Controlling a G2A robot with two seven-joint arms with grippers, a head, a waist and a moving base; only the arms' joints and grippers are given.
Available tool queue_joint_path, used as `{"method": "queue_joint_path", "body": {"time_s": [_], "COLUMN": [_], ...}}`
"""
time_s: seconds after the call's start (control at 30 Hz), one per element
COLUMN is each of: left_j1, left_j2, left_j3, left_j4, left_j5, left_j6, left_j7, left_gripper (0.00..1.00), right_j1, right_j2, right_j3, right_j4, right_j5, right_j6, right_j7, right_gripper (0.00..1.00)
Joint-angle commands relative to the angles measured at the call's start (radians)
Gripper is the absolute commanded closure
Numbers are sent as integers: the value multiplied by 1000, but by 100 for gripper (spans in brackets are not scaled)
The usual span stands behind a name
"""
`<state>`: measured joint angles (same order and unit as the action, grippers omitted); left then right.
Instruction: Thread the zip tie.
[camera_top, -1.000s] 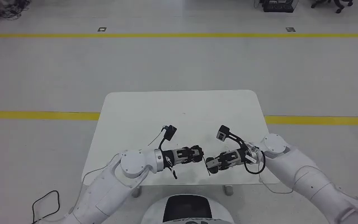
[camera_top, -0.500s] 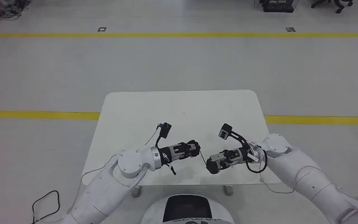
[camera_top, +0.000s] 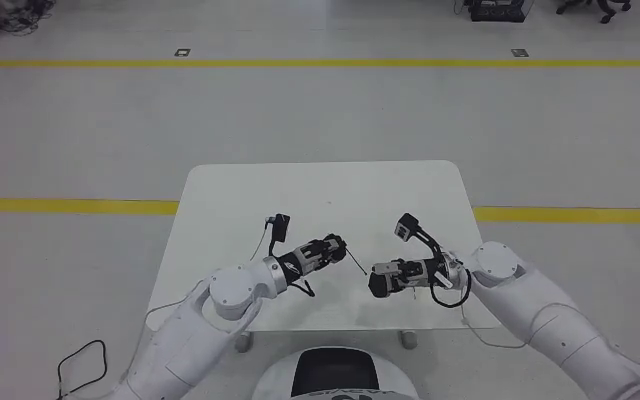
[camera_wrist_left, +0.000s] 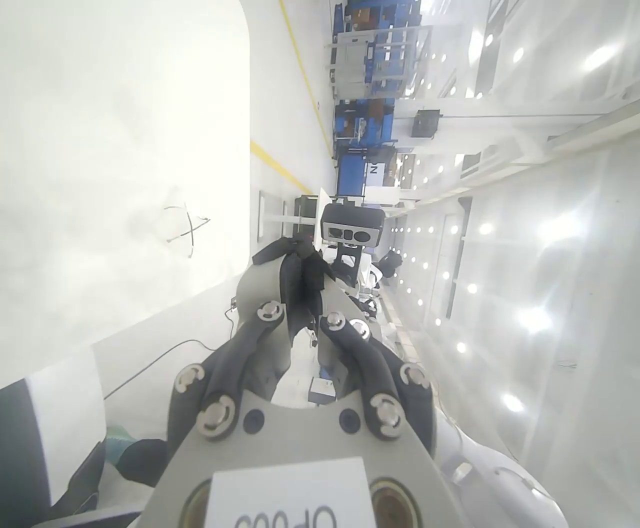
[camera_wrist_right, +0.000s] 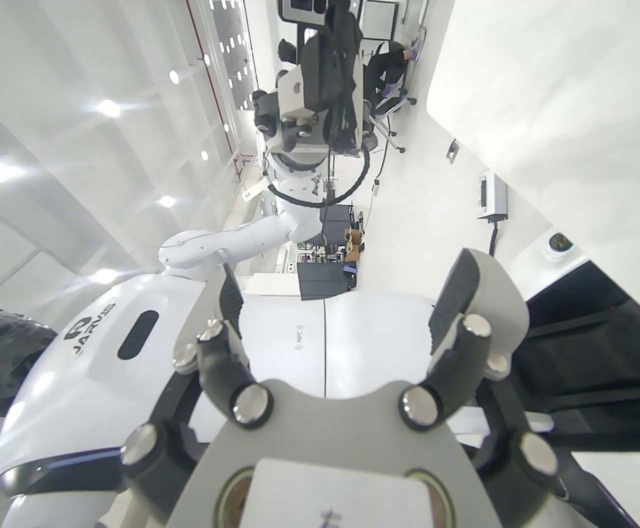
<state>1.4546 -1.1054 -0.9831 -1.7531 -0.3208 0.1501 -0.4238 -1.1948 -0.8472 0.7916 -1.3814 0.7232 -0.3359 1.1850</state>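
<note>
One zip tie (camera_top: 355, 263), pinched in the closed left end effector (camera_top: 337, 246) above the counter (camera_top: 400, 190); long axis diagonal, free end aimed at the right end effector (camera_top: 373, 281), near it. Right fingers spread wide, empty.

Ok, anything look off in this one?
Only mildly: the zip tie is gripped by the left gripper alone, its free end sticking out straight, while the right gripper is open with nothing between its fingers.

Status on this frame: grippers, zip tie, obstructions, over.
Left gripper shut on zip tie, free end toward right gripper. Right gripper open, empty. Nothing between them.
</note>
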Motion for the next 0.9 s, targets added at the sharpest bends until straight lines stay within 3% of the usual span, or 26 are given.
{"method": "queue_joint_path", "body": {"time_s": [0.0,0.07,0.27,0.4,0.63,0.7,0.87], "left_j1": [0,3,3,-10,-10,-8,-14], "left_j2": [0,-2,-17,-29,-29,-33,-41], "left_j3": [0,-3,10,29,29,28,13], "left_j4": [0,3,-5,-2,-2,5,15], "left_j5": [0,-21,-88,-98,-98,-125,-215], "left_j6": [0,8,90,90,90,84,128], "left_j7": [0,32,177,266,266,275,329], "left_gripper": [100,100,100,100,100,100,100], "right_j1": [-1,-10,-63,-101,-101,-107,-129], "right_j2": [0,-3,-16,-28,-28,-32,-43], "right_j3": [1,4,75,125,125,129,163], "right_j4": [1,-23,-102,-118,-118,-125,-132], "right_j5": [-2,-48,-131,-162,-162,-178,-172], "right_j6": [2,-4,-4,-4,-4,-4,-4], "right_j7": [-12,-79,-211,-273,-273,-315,-336], "right_gripper": [0,0,0,0,0,0,0]}}
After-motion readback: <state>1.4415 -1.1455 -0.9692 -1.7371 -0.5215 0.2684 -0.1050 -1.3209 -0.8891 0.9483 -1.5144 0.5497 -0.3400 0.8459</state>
